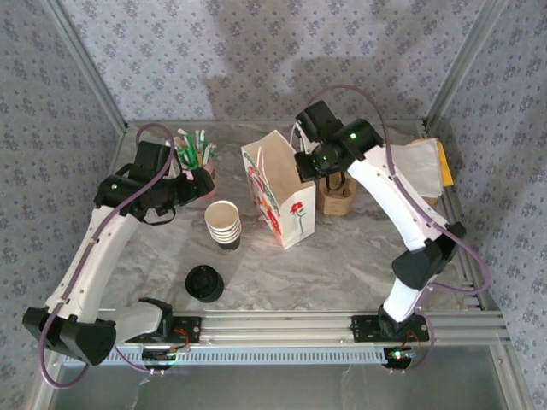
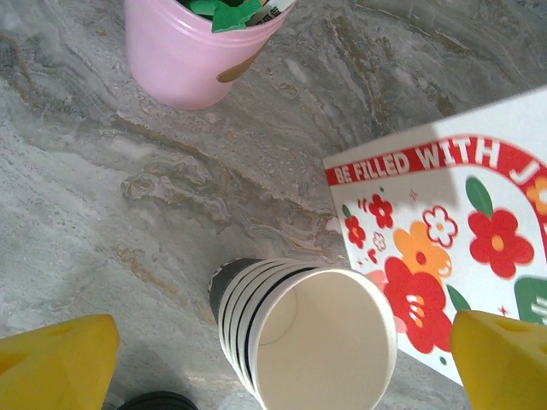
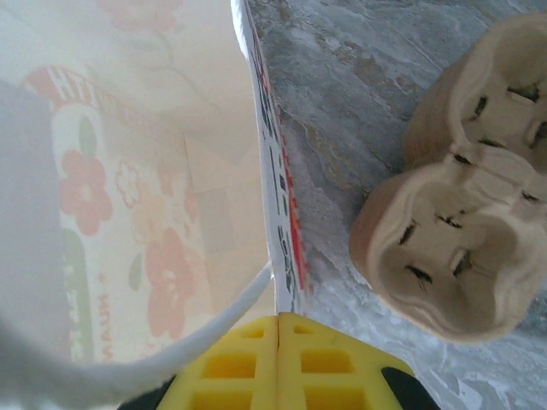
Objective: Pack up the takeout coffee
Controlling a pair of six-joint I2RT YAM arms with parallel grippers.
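A round black lid stands near the front of the table; whether the takeout coffee's cup is under it I cannot tell. Its rim also shows in the left wrist view. A white paper bag printed with red flowers stands upright and open in the middle. My right gripper is shut on the bag's right top edge, its yellow fingers pressed together on the bag's wall. My left gripper hangs open above a stack of lidless cream cups, holding nothing.
A pink cup of green-and-white straws stands at the back left, just beyond my left gripper. A moulded pulp cup carrier sits right of the bag. White paper lies at the back right. Metal frame posts border the table.
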